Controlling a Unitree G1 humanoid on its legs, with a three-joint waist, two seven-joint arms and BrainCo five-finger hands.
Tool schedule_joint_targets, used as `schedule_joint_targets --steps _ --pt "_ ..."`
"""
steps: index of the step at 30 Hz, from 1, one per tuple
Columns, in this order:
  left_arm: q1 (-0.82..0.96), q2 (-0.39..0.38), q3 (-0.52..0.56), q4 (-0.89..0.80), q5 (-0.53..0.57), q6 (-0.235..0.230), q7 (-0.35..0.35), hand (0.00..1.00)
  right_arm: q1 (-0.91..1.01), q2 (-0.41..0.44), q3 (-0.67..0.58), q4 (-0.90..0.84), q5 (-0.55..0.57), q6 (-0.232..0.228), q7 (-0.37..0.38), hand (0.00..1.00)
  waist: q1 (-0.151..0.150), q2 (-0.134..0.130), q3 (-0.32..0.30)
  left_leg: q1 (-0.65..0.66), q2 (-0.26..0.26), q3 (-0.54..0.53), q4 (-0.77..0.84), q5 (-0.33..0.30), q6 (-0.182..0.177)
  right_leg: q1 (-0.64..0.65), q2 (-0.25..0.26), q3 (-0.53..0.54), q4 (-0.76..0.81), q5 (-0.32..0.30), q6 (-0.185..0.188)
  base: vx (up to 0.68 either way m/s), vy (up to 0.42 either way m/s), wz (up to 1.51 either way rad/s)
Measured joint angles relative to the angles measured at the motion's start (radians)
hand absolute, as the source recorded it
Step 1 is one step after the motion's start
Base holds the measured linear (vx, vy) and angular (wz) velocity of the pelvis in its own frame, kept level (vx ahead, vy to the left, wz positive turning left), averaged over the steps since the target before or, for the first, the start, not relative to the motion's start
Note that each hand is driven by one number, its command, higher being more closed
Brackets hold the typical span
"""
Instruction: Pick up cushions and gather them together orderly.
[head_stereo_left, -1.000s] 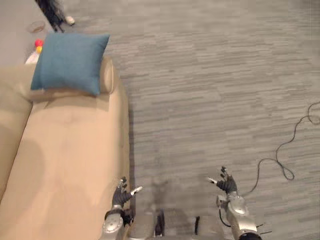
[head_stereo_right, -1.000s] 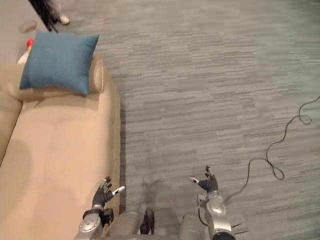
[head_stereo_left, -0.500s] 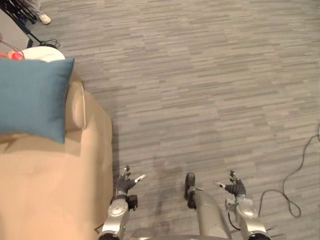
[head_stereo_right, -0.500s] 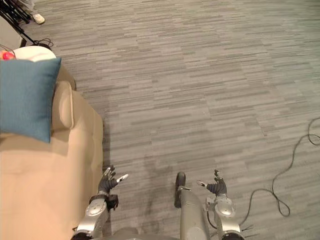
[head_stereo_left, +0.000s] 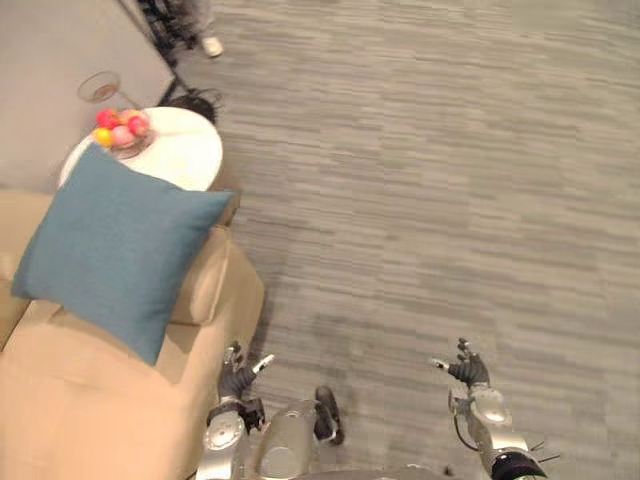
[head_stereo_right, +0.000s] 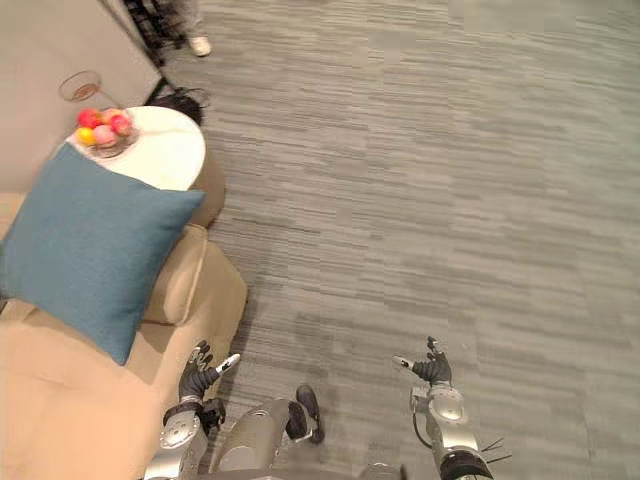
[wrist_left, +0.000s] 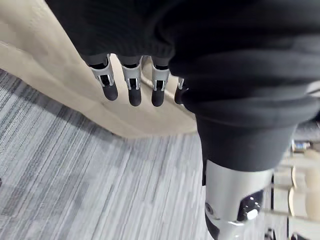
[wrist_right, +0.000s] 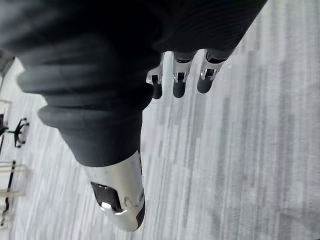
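1. The blue cushion (head_stereo_left: 118, 250) leans tilted against the beige sofa's (head_stereo_left: 60, 410) armrest (head_stereo_left: 208, 285), one corner hanging past it toward the round white side table (head_stereo_left: 185, 160). Neither hand is near it. The left hand (head_stereo_left: 238, 381) hangs low beside the sofa's front edge, fingers loosely spread and empty. The right hand (head_stereo_left: 467, 372) is out over the grey carpet (head_stereo_left: 430, 200), also relaxed and holding nothing.

2. The worst risk I see is the table. A glass bowl (head_stereo_left: 120, 132) of bright round things, balls or fruit, I can't tell which, sits close behind the cushion's top edge. A reach that pushes the cushion backward, or lifts it with a sweep, could catch the bowl and send it off the table.

3. The cushion is soft and broad. A grab by one corner would likely let it sag and swing, or slip from the fingers. Taking it with both hands, one on each side, looks safer.

4. The left arm is close to the sofa's side. Raising it straight up could drag the hand along the upholstery or snag it under the armrest.

5. A person's shoe (head_stereo_left: 211, 46) shows beyond the table, so someone stands nearby. A wide swing that way would be unwise.

6. I see just one cushion, so where to gather it is unclear. It could end up somewhere disorderly.
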Motion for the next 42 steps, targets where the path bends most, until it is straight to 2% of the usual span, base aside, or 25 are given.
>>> schedule_joint_targets --steps 1,3,5,7,9,10,11,13,14,16,17,19,20,21,25,27,30,31,32,34,35,37,38,39,42 --pt "0.003 0.005 -0.001 0.012 0.0 0.002 0.0 0.0 0.01 0.002 0.0 0.0 -0.002 0.0 0.0 0.0 -0.006 -0.007 -0.003 0.056 -0.028 -0.07 -0.022 -0.013 -0.003 -0.069 -0.007 0.039 0.174 -0.057 -0.027 0.54 0.017 1.53" --pt "0.015 0.01 -0.002 0.021 0.001 0.002 0.001 0.0 0.029 0.001 0.001 -0.002 -0.002 -0.003 0.001 0.0 -0.018 -0.004 -0.005 0.125 -0.05 -0.166 -0.052 -0.013 -0.003 -0.135 -0.01 0.049 0.199 -0.114 -0.08 0.48 -0.076 1.69" --pt "0.018 0.009 -0.01 0.021 0.002 0.002 0.002 0.0 0.052 0.007 0.001 -0.026 -0.002 -0.004 0.002 0.0 -0.026 -0.003 -0.006 0.157 -0.063 -0.277 -0.06 -0.013 -0.003 -0.224 0.007 0.078 0.115 -0.15 -0.131 0.42 -0.135 1.66" --pt "-0.003 0.007 -0.021 0.021 0.003 0.001 0.004 0.0 0.094 0.018 0.001 -0.071 -0.002 -0.004 0.003 0.0 -0.033 0.003 -0.008 0.18 -0.061 -0.418 -0.066 -0.026 -0.032 -0.316 0.068 0.234 -0.121 -0.159 -0.123 0.43 -0.224 1.95" --pt "-0.02 0.01 -0.036 0.022 0.003 0.0 0.015 0.0 0.116 0.027 0.001 -0.07 -0.002 -0.003 0.001 0.0 -0.032 -0.007 -0.014 0.192 -0.062 -0.508 -0.051 -0.05 -0.076 -0.335 0.107 0.381 -0.275 -0.13 -0.081 0.35 -0.264 1.85" --pt "-0.017 0.024 -0.055 0.023 0.003 -0.001 0.022 0.0 0.123 0.033 0.001 -0.07 -0.002 -0.002 -0.001 0.0 -0.033 -0.025 -0.022 0.181 -0.077 -0.565 -0.023 -0.071 -0.11 -0.337 0.111 0.447 -0.368 -0.08 -0.069 0.44 -0.454 2.58" --pt "-0.032 0.027 -0.062 0.042 0.004 -0.001 0.022 0.0 0.135 0.041 -0.004 -0.067 0.001 -0.002 -0.003 0.0 -0.057 -0.035 -0.031 0.171 -0.094 -0.649 0.026 -0.118 -0.17 -0.318 0.106 0.455 -0.396 0.03 -0.078 0.35 -0.403 2.16" --pt "-0.028 -0.005 -0.066 0.051 0.004 -0.003 0.021 0.0 0.132 0.038 -0.021 -0.074 0.003 -0.001 -0.003 0.0 -0.025 0.006 -0.054 0.165 -0.032 -0.642 0.035 -0.121 -0.201 -0.304 0.121 0.392 -0.394 0.018 -0.106 0.34 -0.347 1.34" --pt "-0.015 -0.015 -0.078 0.053 0.004 -0.002 0.02 0.0 0.117 0.039 -0.021 -0.103 0.005 -0.003 -0.002 0.0 -0.029 0.008 -0.049 0.129 0.012 -0.562 0.051 -0.091 -0.259 -0.267 0.114 0.321 -0.419 0.006 -0.126 0.28 -0.275 1.08" --pt "-0.019 -0.026 -0.077 0.05 0.003 -0.002 0.019 0.0 0.123 0.055 -0.036 -0.133 0.01 -0.005 -0.002 0.0 -0.026 0.012 -0.048 0.096 0.075 -0.373 0.13 -0.053 -0.311 -0.195 0.108 0.244 -0.453 -0.006 -0.147 0.19 -0.226 1.22" --pt "-0.018 -0.027 -0.077 0.049 0.003 -0.002 0.019 0.0 0.13 0.058 -0.038 -0.14 0.015 -0.005 -0.002 0.0 -0.026 0.005 -0.044 0.075 0.112 -0.283 0.175 -0.045 -0.311 -0.153 0.107 0.214 -0.472 -0.012 -0.156 0.19 -0.2 1.22" --pt "-0.015 -0.021 -0.083 0.05 0.003 -0.003 0.018 0.0 0.131 0.071 -0.037 -0.141 0.032 -0.009 -0.002 0.0 -0.026 -0.004 -0.046 0.046 0.183 -0.07 0.179 -0.081 -0.247 -0.079 0.095 0.136 -0.518 -0.017 -0.164 0.13 -0.087 1.04" --pt "-0.02 -0.02 -0.084 0.051 0.003 -0.003 0.018 0.0 0.128 0.068 -0.038 -0.141 0.04 -0.011 -0.002 0.0 -0.026 -0.004 -0.046 0.031 0.186 -0.039 0.138 -0.069 -0.231 -0.075 0.089 0.118 -0.525 -0.019 -0.16 0.1 -0.002 0.86" --pt "-0.024 -0.017 -0.084 0.052 0.004 -0.003 0.018 0.0 0.126 0.061 -0.041 -0.14 0.044 -0.011 -0.002 0.0 -0.028 0.006 -0.047 0.007 0.192 -0.015 0.058 0.0 -0.198 -0.075 0.085 0.092 -0.534 -0.019 -0.149 0.07 0.091 0.75" --pt "-0.03 0.051 -0.093 0.072 0.003 0.0 0.018 0.0 0.119 0.102 -0.038 -0.101 0.046 -0.004 -0.001 0.0 -0.025 -0.037 -0.047 0.013 0.114 -0.004 -0.046 0.04 -0.188 -0.063 0.037 0.052 -0.617 0.019 -0.098 0.07 0.118 0.41" --pt "-0.027 0.066 -0.098 0.083 0.003 0.0 0.018 0.0 0.117 0.101 -0.039 -0.097 0.046 -0.003 -0.002 0.0 -0.026 -0.038 -0.046 0.028 0.097 0.006 -0.048 0.039 -0.188 -0.061 0.017 0.054 -0.594 0.014 -0.091 0.05 0.08 0.04" --pt "-0.024 0.067 -0.112 0.106 0.003 0.0 0.016 0.0 0.12 0.089 -0.042 -0.088 0.038 -0.003 -0.001 0.0 -0.031 -0.035 -0.038 0.101 0.061 0.028 -0.091 -0.011 -0.159 -0.129 -0.045 0.103 -0.335 -0.043 -0.064 0.0 0.09 -0.09" --pt "-0.024 0.073 -0.131 0.109 0.004 0.0 0.014 0.0 0.114 0.091 -0.041 -0.085 0.037 -0.002 -0.001 0.0 -0.032 -0.032 -0.039 0.121 0.049 0.029 -0.095 -0.024 -0.151 -0.182 -0.073 0.137 -0.203 -0.042 -0.069 -0.06 0.101 -0.02" --pt "-0.018 0.085 -0.148 0.109 0.004 0.0 0.004 0.0 0.118 0.099 -0.034 -0.085 0.037 -0.002 -0.001 0.0 -0.056 -0.053 -0.03 0.144 0.029 0.02 -0.1 -0.03 -0.143 -0.25 -0.097 0.191 -0.045 -0.016 -0.107 0.0 0.084 0.19" --pt "-0.011 0.104 -0.159 0.109 0.004 0.0 -0.002 0.0 0.123 0.106 -0.028 -0.083 0.036 -0.002 0.0 0.0 -0.082 -0.048 -0.023 0.168 0.022 0.001 -0.103 -0.036 -0.138 -0.314 -0.074 0.27 0.053 -0.046 -0.108 0.08 0.012 0.27" --pt "-0.01 0.11 -0.158 0.109 0.004 0.001 -0.002 0.0 0.124 0.106 -0.028 -0.082 0.036 -0.001 -0.001 0.0 -0.086 -0.061 -0.02 0.172 0.025 -0.008 -0.112 -0.036 -0.136 -0.335 -0.039 0.288 0.025 -0.095 -0.105 0.13 -0.055 0.2" --pt "-0.025 0.123 -0.156 0.11 0.005 0.001 -0.002 0.0 0.123 0.096 -0.03 -0.081 0.036 -0.001 -0.002 0.0 -0.09 -0.069 -0.014 0.179 0.043 -0.028 -0.115 -0.02 -0.145 -0.344 0.046 0.305 -0.154 -0.108 -0.117 0.17 -0.102 0.28" --pt "-0.035 0.129 -0.156 0.109 0.005 0.0 -0.002 0.0 0.123 0.093 -0.033 -0.082 0.036 -0.002 -0.003 0.0 -0.097 -0.069 -0.016 0.178 0.054 -0.039 -0.115 -0.015 -0.154 -0.335 0.102 0.336 -0.307 -0.08 -0.12 0.2 -0.125 0.45" --pt "-0.039 0.137 -0.155 0.111 0.006 -0.001 -0.001 0.0 0.127 0.091 -0.035 -0.084 0.037 -0.003 -0.003 0.0 -0.108 -0.078 -0.019 0.177 0.046 -0.061 -0.111 -0.017 -0.168 -0.317 0.118 0.362 -0.396 0.026 -0.146 0.26 -0.159 0.62" --pt "-0.069 0.114 -0.142 0.118 0.007 -0.003 -0.001 0.0 0.121 0.056 -0.042 -0.102 0.037 -0.003 -0.004 0.0 -0.114 -0.034 -0.015 0.179 0.08 -0.093 -0.116 -0.015 -0.193 -0.284 0.147 0.336 -0.437 0.043 -0.174 0.25 -0.128 0.2"
